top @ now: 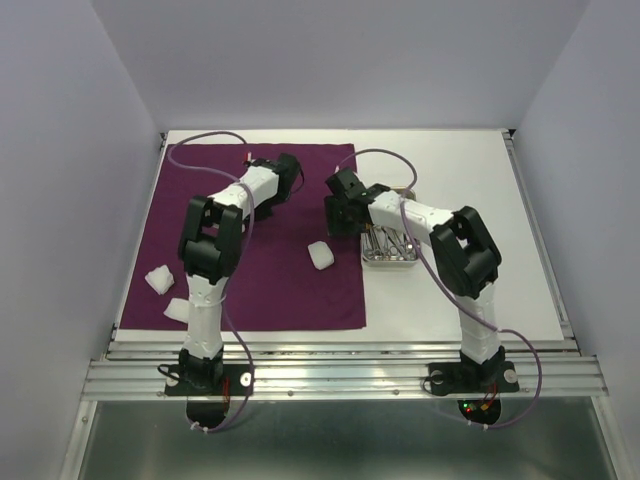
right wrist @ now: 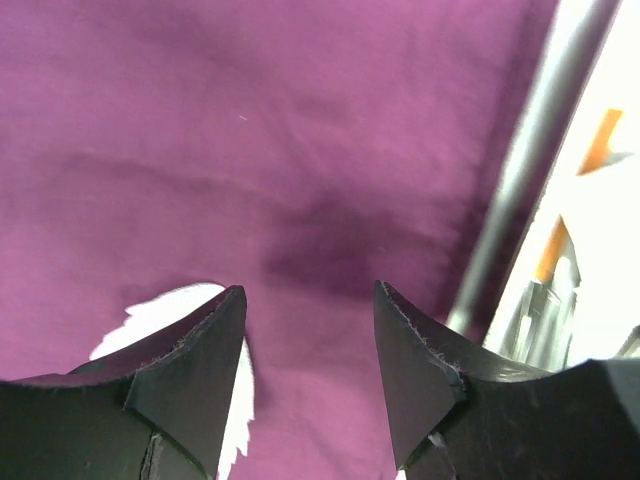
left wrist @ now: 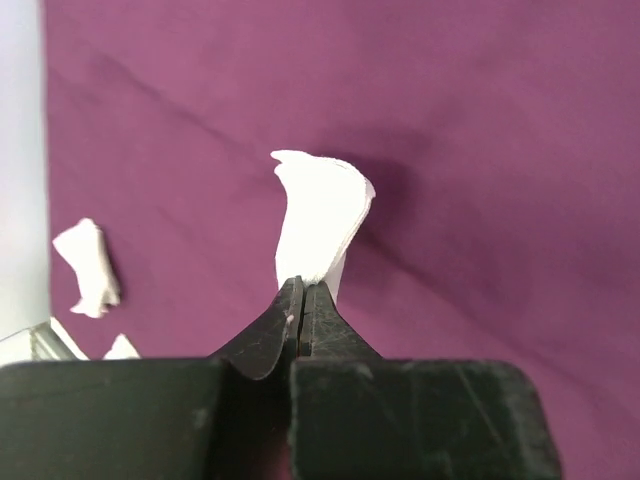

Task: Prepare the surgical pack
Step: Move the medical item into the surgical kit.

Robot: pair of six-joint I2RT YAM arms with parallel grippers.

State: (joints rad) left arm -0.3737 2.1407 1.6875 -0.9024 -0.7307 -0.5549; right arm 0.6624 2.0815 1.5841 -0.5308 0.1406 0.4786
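The purple drape (top: 270, 290) lies flat over the left half of the table. My left gripper (left wrist: 303, 286) is shut on a white gauze pad (left wrist: 322, 215), which stands up from the fingertips above the drape (left wrist: 500, 150). In the top view the left gripper (top: 288, 172) is over the drape's far part and the held pad is hidden. My right gripper (right wrist: 310, 288) is open over the drape (right wrist: 250, 120) with nothing between its fingers. In the top view the right gripper (top: 338, 202) sits at the drape's right edge, next to the steel tray (top: 372, 258), which holds metal instruments.
A loose gauze pad (top: 320, 255) lies on the drape near the tray. Two more pads (top: 158, 280) (top: 178, 308) lie at its left edge. The tray's rim (right wrist: 515, 180) runs along the right gripper's right side.
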